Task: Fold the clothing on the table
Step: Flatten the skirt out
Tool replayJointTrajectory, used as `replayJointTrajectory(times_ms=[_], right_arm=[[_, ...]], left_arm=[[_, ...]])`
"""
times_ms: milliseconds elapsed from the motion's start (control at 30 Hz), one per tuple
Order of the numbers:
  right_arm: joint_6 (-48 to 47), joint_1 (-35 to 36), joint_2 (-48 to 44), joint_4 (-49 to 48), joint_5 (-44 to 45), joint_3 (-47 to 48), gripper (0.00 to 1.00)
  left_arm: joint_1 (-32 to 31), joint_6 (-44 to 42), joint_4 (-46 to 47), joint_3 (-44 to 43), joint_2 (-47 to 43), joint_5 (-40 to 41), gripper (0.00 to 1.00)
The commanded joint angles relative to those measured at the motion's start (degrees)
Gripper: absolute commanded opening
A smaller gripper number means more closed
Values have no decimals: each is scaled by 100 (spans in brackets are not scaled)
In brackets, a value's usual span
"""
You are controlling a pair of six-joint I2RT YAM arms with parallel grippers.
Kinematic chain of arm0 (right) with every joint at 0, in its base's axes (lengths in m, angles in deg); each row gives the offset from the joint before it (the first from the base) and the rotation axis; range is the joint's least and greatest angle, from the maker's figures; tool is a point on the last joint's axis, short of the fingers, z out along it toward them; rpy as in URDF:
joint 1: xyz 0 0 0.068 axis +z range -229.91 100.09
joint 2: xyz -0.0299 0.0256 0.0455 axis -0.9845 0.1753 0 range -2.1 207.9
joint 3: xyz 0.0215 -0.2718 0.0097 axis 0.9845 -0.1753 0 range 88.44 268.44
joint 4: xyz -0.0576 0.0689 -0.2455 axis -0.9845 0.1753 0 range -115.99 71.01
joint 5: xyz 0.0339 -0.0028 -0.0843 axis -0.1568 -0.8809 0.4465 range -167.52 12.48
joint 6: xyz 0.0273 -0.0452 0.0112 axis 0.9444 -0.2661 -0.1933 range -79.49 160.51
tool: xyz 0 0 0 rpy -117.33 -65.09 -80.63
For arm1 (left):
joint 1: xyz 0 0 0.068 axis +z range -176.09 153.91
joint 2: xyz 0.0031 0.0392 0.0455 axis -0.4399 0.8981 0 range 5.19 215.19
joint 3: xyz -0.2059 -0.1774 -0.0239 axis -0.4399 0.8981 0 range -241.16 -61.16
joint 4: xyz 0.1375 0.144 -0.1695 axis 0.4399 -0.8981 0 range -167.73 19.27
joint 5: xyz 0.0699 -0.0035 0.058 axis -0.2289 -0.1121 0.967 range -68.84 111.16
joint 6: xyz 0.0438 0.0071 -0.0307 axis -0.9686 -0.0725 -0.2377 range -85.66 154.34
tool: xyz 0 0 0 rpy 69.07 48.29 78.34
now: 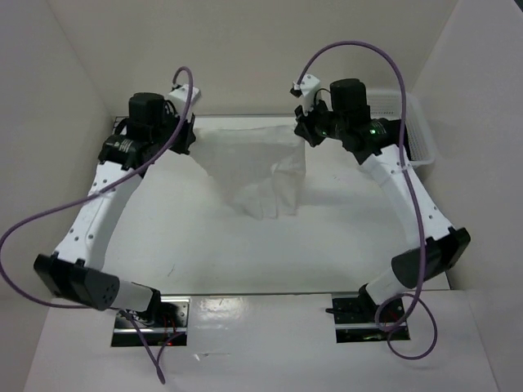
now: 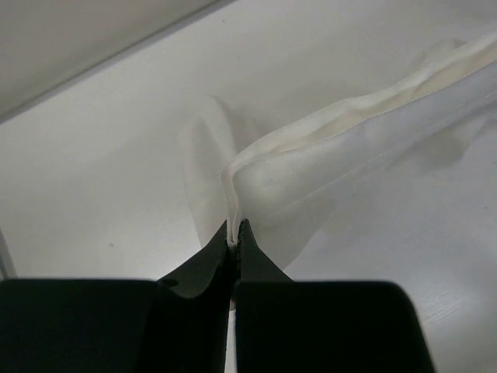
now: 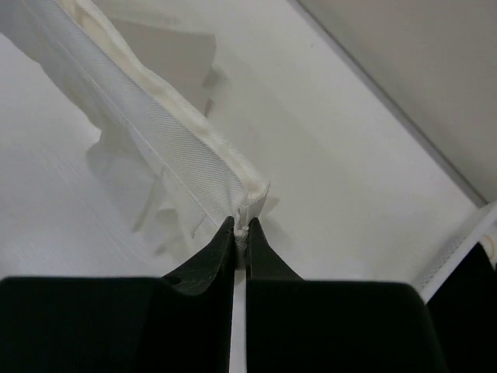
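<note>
The white, thin-fabric pleated garment [image 1: 257, 167] hangs stretched between the two arms over the far part of the flat matte white worktop [image 1: 343, 237]; its top hem runs taut from one claw to the other, and its lower end narrows and trails down towards the surface, though I cannot tell whether it touches. The left claw [image 2: 233, 235] is pinched tight on one end of the thick hem band; the right claw [image 3: 241, 227] is closed hard on the opposite corner, with only a sliver of cloth in its bite.

The cloth looks very light and limp; it sags and creases, so it will probably follow any pull and hold no shape of its own. The stitched hem seems the firmest part and the best place to grip; the pleated body would likely bunch or slide out of a shallow pinch. Both holds sit at the very tips, so a sharp tug could slip a corner free; even tension between the claws should help the pleats lie straight when it is laid down.
</note>
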Motion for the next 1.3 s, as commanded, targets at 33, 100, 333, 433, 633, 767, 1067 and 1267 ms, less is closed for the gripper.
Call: replayJointTrajectory(times_ms=[33, 100, 333, 433, 633, 767, 1067, 1267], right_arm=[[55, -45, -285, 407, 277, 239, 0], [55, -335, -636, 407, -302, -58, 0], [-436, -749, -1901, 951, -1963, -455, 0], [-665, -1188, -2350, 1285, -2962, -455, 0], [-894, -1584, -2545, 1655, -3986, -455, 0], [-824, -1637, -2466, 1524, -4039, -928, 0], [-639, -1410, -1291, 699, -3216, -1958, 0], [-358, -1303, 27, -532, -2511, -2204, 0]], left_arm=[[118, -47, -110, 56, -671, 463, 0], [119, 5, -181, 56, -1003, 464, 0], [681, 5, -287, 450, -2244, -590, 0], [971, -47, -558, 574, -2771, -1187, 3], [1419, -100, -753, 986, -3466, -2005, 4], [1551, -100, -753, 1303, -3546, -2199, 5], [1429, -100, -174, 2094, -2212, -2086, 6], [1209, -100, 591, 2043, -490, -1602, 6]])
